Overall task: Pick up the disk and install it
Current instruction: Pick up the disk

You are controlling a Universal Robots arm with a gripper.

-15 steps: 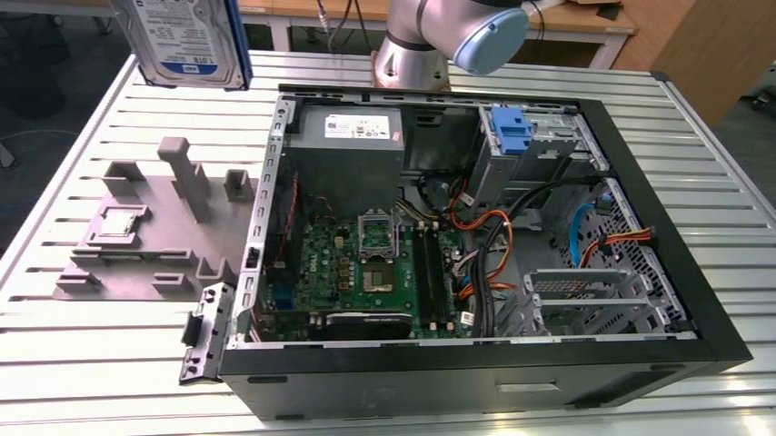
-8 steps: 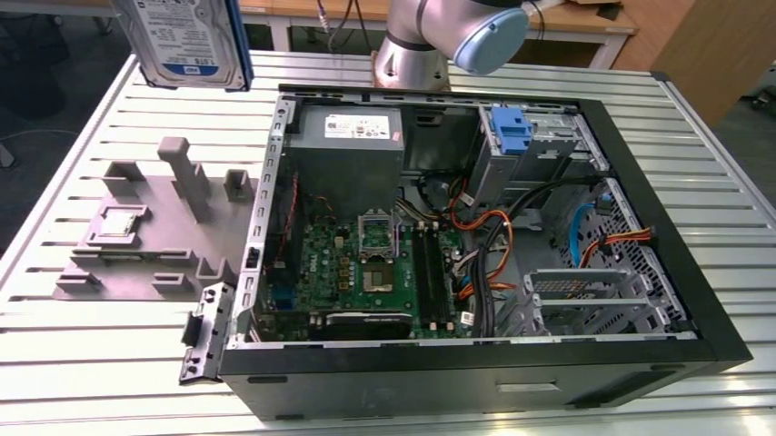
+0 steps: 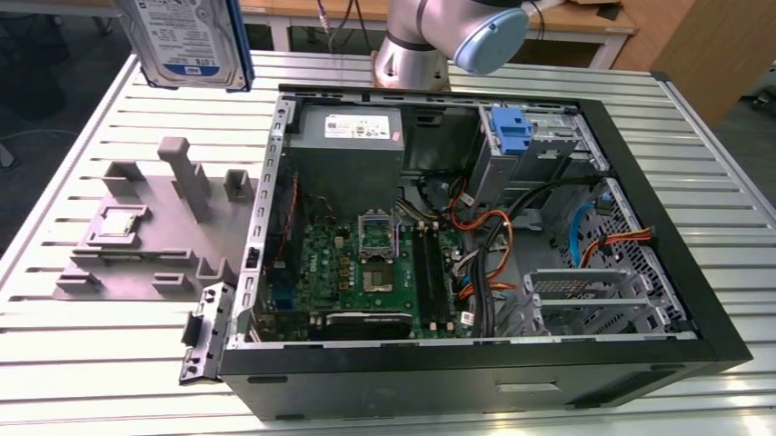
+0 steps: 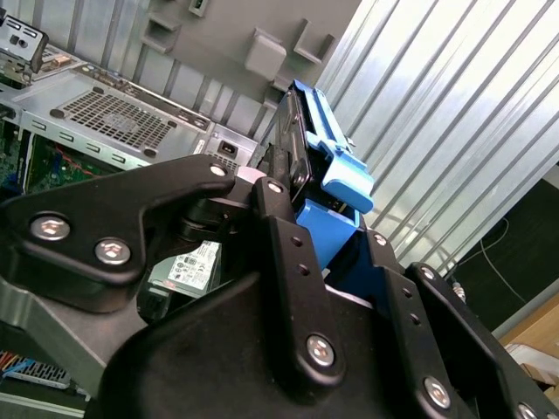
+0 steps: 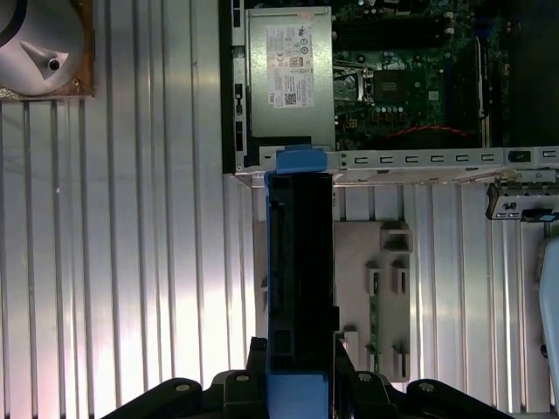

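While the gripper point(image 4: 327, 231) clamps tight on the disk point(image 5: 299, 262), holding it on edge in the air, the open computer case point(image 3: 485, 386) sits below and beside it on the slatted table point(image 3: 109, 363)

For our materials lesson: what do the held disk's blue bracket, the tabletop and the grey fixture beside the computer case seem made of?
Bracket on the disk: likely moulded plastic, uniform bright blue, smooth matte. Tabletop: probably aluminium, silvery ribbed slats catching bright reflections. Grey fixture: perhaps plastic; dull even grey, no shine.
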